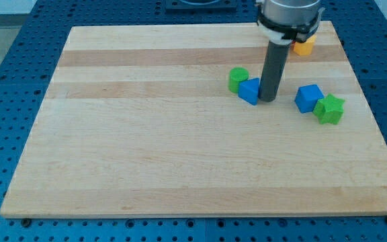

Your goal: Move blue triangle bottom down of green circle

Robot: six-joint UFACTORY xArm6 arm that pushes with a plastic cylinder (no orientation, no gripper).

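Observation:
The blue triangle (250,91) lies on the wooden board, touching the lower right side of the green circle (238,78). My tip (268,99) stands right against the triangle's right side. The dark rod rises from there to the arm's head at the view's top.
A blue cube (308,97) and a green star (330,109) sit together to the right of my tip. A yellow block (304,46) is partly hidden behind the arm at the view's top right. The wooden board (180,154) lies on a blue perforated table.

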